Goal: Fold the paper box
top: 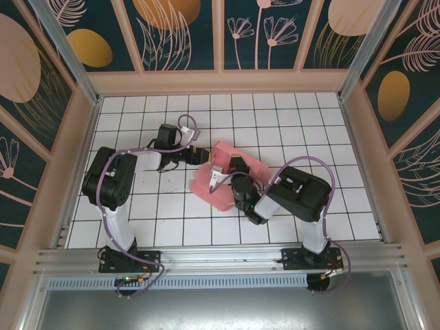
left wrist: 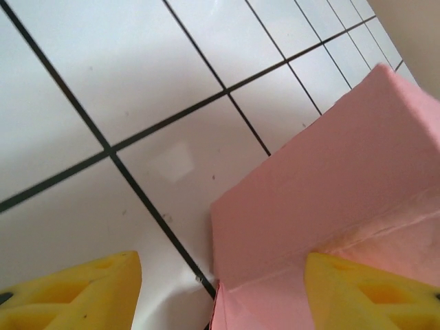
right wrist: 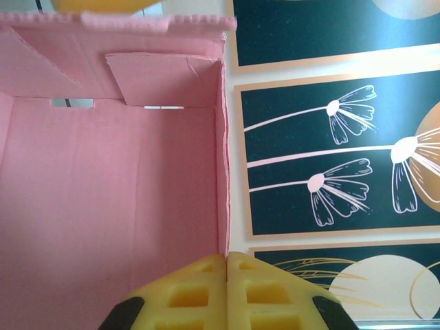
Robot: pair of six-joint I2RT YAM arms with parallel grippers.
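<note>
paper box (left wrist: pixel 330 199) edge between left fingers (left wrist: pixel 82 295)

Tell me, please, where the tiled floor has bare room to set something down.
Free: the tile rows between the paper box and the back wall; the tiles between the right arm and the right wall. Crowded: the centre, where the left arm also reaches the box.
</note>
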